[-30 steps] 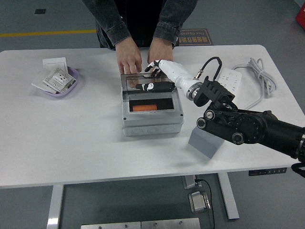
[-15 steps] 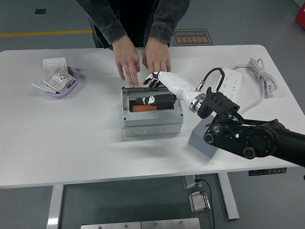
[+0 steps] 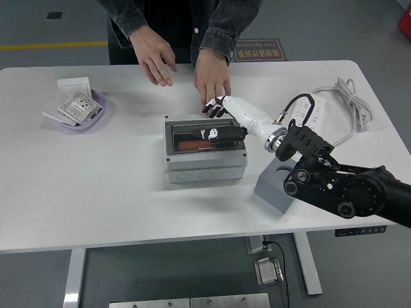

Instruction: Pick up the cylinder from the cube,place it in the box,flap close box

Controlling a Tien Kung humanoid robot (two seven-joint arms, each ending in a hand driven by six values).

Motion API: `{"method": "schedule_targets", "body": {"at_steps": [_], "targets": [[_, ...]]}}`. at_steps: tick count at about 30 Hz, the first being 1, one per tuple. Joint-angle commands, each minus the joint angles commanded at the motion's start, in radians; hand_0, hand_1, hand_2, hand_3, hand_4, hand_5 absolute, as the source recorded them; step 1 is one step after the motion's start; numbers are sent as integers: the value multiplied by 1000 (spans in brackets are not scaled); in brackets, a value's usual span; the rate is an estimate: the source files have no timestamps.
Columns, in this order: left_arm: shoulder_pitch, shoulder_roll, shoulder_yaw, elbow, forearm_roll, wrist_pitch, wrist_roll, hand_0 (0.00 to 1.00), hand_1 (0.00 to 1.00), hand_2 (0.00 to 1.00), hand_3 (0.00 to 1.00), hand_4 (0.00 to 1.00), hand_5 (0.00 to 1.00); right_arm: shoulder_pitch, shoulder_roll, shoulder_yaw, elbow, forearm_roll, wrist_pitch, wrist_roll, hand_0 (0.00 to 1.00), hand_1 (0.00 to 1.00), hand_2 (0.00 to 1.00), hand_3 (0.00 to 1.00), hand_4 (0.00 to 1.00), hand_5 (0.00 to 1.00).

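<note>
A grey box (image 3: 204,162) sits mid-table. Its clear flap lid (image 3: 205,133) lies down over the top. The orange cylinder (image 3: 191,145) shows through the lid, inside the box. My right hand (image 3: 217,106) is white with black fingertips. It reaches in from the right and hovers by the box's back right corner, fingers relaxed and holding nothing. The grey cube (image 3: 276,187) stands right of the box, partly hidden by my right arm. A person at the far side has one hand (image 3: 212,77) just behind my hand and the other hand (image 3: 154,59) lifted back. My left arm is out of view.
A purple bowl (image 3: 97,110) with paper packets and a white card sits at the far left. A white power strip (image 3: 311,106) and a coiled cable (image 3: 349,102) lie at the far right.
The lid went from raised at the back to flat over the box. My right hand drew back toward the box's back right corner. One of the person's hands lifted off the lid and pulled away.
</note>
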Motion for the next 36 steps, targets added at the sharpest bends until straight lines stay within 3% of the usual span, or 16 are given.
{"method": "schedule_targets", "body": {"at_steps": [5, 10, 14, 17, 19, 24, 25, 30, 31, 36], "targets": [[7, 2, -75, 0, 71, 0, 15, 648, 696, 588, 589, 563, 153, -97, -52, 135, 93, -90, 17, -21, 631, 594, 624, 686, 979, 737], [18, 1, -123, 0, 113, 0, 23, 648, 696, 588, 588, 564, 153, -235, -72, 316, 205, -148, -28, 7, 631, 594, 623, 686, 978, 738], [23, 0, -145, 0, 134, 0, 27, 647, 696, 588, 589, 565, 154, -349, -60, 457, 285, -75, -94, 87, 633, 593, 622, 684, 982, 741], [24, 1, -142, 0, 130, 0, 24, 647, 696, 588, 589, 565, 154, -433, -54, 554, 326, 2, -114, 154, 633, 593, 622, 684, 982, 741], [24, 2, -141, 0, 127, 0, 23, 647, 697, 588, 589, 566, 155, -488, -52, 612, 336, 62, -112, 198, 581, 561, 614, 672, 991, 722], [26, 3, -139, 0, 122, 0, 22, 647, 697, 588, 589, 566, 155, -610, -41, 732, 328, 216, -94, 300, 581, 561, 614, 672, 991, 722], [27, 3, -140, 0, 122, 1, 21, 647, 696, 588, 589, 566, 155, -638, -38, 757, 324, 253, -92, 324, 453, 498, 604, 676, 980, 520], [30, 6, -139, 0, 116, 1, 18, 647, 696, 588, 589, 566, 155, -723, -28, 806, 316, 375, -85, 385, 453, 498, 604, 676, 980, 520], [31, 7, -138, 0, 113, 2, 17, 647, 696, 588, 589, 567, 155, -732, -28, 809, 316, 397, -84, 390, 559, 547, 652, 749, 888, 330], [31, 12, -123, 0, 97, 2, 12, 647, 696, 588, 589, 567, 155, -753, -29, 811, 310, 477, -77, 404, 559, 547, 652, 749, 888, 330]]}}
